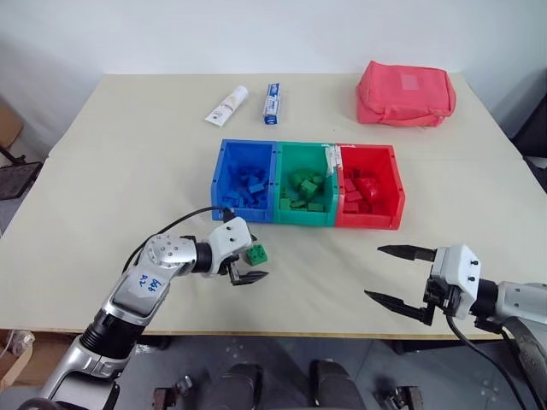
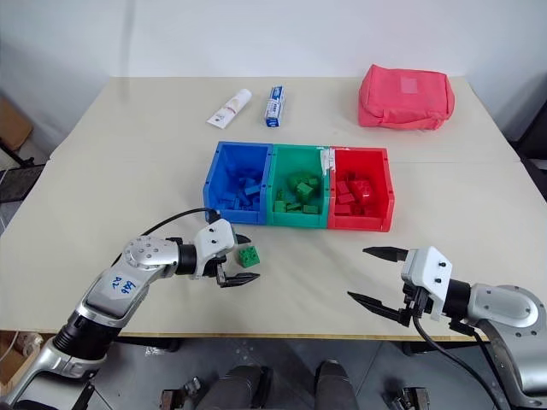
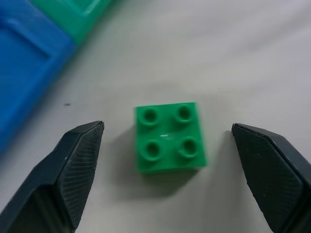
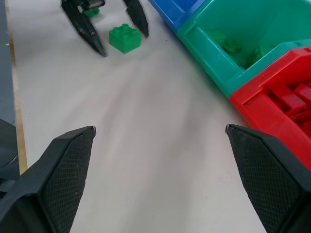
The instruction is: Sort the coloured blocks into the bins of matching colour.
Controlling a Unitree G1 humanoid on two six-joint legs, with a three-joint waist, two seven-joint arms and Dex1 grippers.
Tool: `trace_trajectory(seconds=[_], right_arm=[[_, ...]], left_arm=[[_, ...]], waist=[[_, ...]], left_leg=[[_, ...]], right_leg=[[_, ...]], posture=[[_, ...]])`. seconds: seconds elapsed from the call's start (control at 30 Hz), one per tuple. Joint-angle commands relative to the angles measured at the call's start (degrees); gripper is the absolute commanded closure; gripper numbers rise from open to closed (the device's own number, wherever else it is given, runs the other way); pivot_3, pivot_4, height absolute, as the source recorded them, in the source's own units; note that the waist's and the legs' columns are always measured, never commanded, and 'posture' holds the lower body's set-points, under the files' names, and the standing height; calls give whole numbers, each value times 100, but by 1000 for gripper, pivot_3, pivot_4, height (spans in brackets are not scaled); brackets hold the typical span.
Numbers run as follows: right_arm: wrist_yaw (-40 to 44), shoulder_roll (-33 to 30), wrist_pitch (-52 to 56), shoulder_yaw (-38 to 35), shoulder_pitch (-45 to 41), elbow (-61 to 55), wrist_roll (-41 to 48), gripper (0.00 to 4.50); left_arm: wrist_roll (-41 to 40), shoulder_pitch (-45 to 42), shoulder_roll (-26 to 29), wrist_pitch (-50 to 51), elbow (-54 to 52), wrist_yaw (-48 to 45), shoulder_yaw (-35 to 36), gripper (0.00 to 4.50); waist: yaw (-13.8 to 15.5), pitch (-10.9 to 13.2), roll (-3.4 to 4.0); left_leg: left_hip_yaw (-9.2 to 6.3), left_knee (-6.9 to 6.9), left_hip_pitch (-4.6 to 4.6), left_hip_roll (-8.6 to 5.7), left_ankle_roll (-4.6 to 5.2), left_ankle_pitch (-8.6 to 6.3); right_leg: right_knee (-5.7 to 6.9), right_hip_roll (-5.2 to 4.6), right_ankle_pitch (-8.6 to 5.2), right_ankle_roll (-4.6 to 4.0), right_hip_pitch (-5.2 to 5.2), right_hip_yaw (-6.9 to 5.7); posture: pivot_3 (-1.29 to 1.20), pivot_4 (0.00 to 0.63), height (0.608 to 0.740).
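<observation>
Where cross-hatched black fingers flank it, studded square green block.

The green block between the left gripper fingers shows its studded top, while its underside and the sides facing away stay hidden. Beyond that gripper, the blue bin and green bin are cut off by the picture's edge, so their contents cannot be told there. Past the right gripper, the red bin is cropped too, and the print on the two tubes far ahead is too small to read.
</observation>
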Motion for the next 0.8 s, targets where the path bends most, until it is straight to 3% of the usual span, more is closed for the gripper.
trace_trajectory(seconds=[0.03, 0.23, 0.43, 0.53, 0.77, 0.8], right_arm=[[-112, 43, -72, -134, 39, -240, 60, 0], [-438, 322, 32, -255, 155, -291, 288, 0], [-1081, 806, 89, -602, 201, -401, 593, 0], [-1632, 1201, 112, -797, 191, -546, 702, 0], [-2115, 1385, 143, -612, 208, -993, 535, 0], [-2184, 1388, 139, -608, 164, -1033, 510, 0]], left_arm=[[68, -83, 32, -97, 21, -37, 19, 1292], [-182, -213, -185, -223, 73, -200, 141, 3035], [-773, -787, -875, -510, 218, -37, 717, 3028], [-665, -1510, -1558, -1056, 902, 397, 783, 3028], [-253, -2486, -2243, -1834, 2736, 786, 645, 3028], [-200, -2620, -2301, -1927, 2979, 820, 640, 2678]], waist=[[-8, 0, 0], [-1, 0, 0], [14, 1, -1], [61, 1, -2], [-17, 1, -3], [-13, 1, -3]], left_leg=[[1, 0, 0, 0, 0, 0], [-1, 1, 0, 0, 0, 0], [-6, 7, -1, -1, 0, 0], [-10, 18, -1, -4, -1, 1], [0, 15, -1, -3, -1, 1], [1, 18, -2, -4, -1, 1]], right_leg=[[0, 0, 0, 0, 0, 1], [0, -1, 0, 0, 1, -1], [1, -1, 0, 0, 3, -6], [2, -2, 0, 1, 8, -9], [11, 4, 2, 4, 1, -3], [11, 5, 2, 4, 0, -2]], posture=[[0, 150, 740], [0, 150, 740], [0, 150, 740], [0, 150, 740], [0, 150, 740], [0, 150, 740]])
